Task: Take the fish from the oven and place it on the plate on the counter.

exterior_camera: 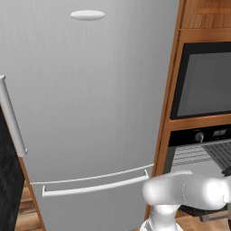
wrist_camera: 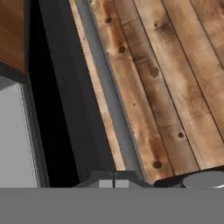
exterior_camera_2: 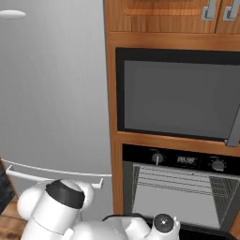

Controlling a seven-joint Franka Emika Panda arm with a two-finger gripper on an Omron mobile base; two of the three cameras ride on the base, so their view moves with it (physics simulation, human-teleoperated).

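Note:
The oven (exterior_camera_2: 187, 160) has a black control strip with knobs and a small display, and grey ribbed metal (exterior_camera_2: 178, 192) below it. It sits under a dark glass-fronted appliance, and also appears at the right edge of the left base view as the oven (exterior_camera: 203, 135). My arm reaches low in front of it. In the hand view my gripper (wrist_camera: 114, 183) is shut, its tips pressed together, right beside the near end of a long grey bar (wrist_camera: 109, 92) on a dark panel (wrist_camera: 65, 113). Nothing is visibly between the fingers. The fish and the plate are out of view.
A tall grey fridge (exterior_camera: 90, 90) fills the left, with a horizontal handle (exterior_camera: 94, 186) low down. A black marbled counter edge (exterior_camera: 9, 180) juts in at the far left. Wooden floorboards (wrist_camera: 175, 87) lie beneath the hand. Wooden cabinets (exterior_camera_2: 164, 14) hang above.

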